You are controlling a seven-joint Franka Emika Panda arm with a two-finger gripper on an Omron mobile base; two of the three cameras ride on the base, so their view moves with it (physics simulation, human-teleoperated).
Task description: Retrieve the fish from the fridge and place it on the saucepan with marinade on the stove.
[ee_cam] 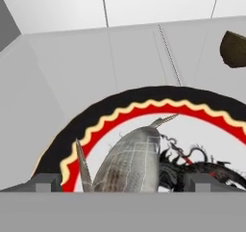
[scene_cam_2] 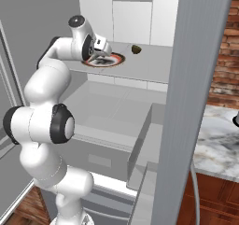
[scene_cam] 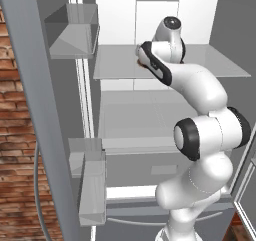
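Observation:
The fridge [scene_cam: 117, 67] stands open with its white inside and glass shelves showing. On the upper shelf lies a round plate [ee_cam: 144, 95] with a black, red and cream rim [scene_cam_2: 108, 60]. The fish [ee_cam: 129, 161], silvery-grey and slim, rests on this plate. My gripper [ee_cam: 124, 183] hovers right over it, open, one fingertip [ee_cam: 45, 182] on each side of the fish and nothing gripped. From the right base view the gripper [scene_cam_2: 99, 52] hangs low above the plate. The saucepan, its marinade and the stove are out of view.
A small dark lump [ee_cam: 234, 48] sits on the same shelf beyond the plate [scene_cam_2: 137, 49]. Door bins [scene_cam: 92, 190] hang on the left door. The right door's edge [scene_cam_2: 196, 79] stands close, with a marble counter [scene_cam_2: 219, 147] behind it.

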